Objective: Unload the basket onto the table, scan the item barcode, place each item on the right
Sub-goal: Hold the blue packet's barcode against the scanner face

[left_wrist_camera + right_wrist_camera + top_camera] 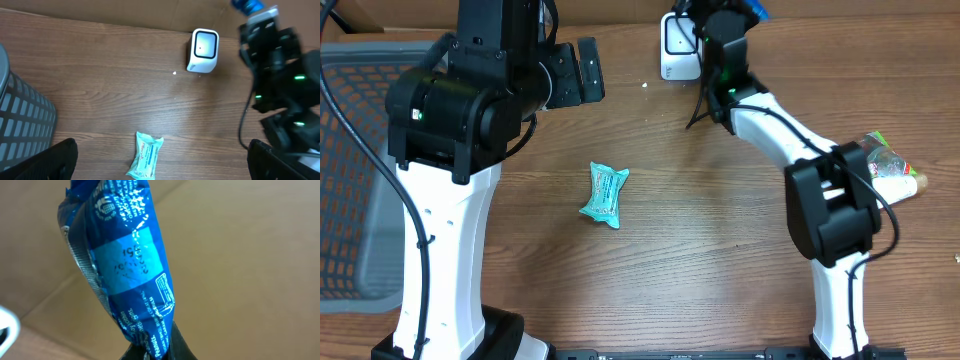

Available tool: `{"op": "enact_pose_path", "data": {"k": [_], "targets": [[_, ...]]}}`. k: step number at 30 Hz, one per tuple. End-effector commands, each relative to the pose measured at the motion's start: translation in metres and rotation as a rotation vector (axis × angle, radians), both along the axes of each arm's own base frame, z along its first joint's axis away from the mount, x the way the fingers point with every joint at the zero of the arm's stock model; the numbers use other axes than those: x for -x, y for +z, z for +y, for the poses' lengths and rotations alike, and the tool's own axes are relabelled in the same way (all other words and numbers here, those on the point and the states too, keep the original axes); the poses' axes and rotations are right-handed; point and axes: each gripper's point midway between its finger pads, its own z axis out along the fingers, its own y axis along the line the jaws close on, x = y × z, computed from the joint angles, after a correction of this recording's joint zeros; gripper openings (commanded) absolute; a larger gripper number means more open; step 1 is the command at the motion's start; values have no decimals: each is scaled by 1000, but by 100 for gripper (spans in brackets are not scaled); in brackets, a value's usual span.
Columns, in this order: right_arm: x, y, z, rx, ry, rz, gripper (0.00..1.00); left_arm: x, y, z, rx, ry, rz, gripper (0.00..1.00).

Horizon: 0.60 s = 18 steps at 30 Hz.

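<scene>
My right gripper point(156, 351) is shut on the bottom end of a blue snack packet point(122, 255), which stands up in front of a cardboard wall. From overhead, this gripper point(722, 18) sits at the table's far edge just right of the white barcode scanner point(678, 45), with the blue packet point(757, 8) barely showing. The left wrist view shows the scanner point(203, 50) and the blue packet point(247, 5) up high. My left gripper point(162, 167) hangs open, high above a teal wipes packet point(146, 156) lying flat on the wood point(605, 195).
A grey mesh basket point(350, 170) stands at the left edge of the table. A green and white item with a bottle point(892, 168) lies at the right edge. Cardboard runs along the back. The right arm point(280, 65) and its cable cross the far right area.
</scene>
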Motion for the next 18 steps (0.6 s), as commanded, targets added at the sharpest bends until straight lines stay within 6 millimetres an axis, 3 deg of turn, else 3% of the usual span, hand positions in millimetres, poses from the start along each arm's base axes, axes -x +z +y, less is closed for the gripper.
{"op": "enact_pose_path", "data": {"k": [1,9,18], "targets": [[-2,-16,8,29,-3,7,4,3,10,4,-12,-2,-35,100],[-10,-66,14,37,7,44,4,3,10,4,-12,-2,-35,100],[-11,-81,23,-30,21,26,4,3,10,4,-12,-2,-35,100]]}}
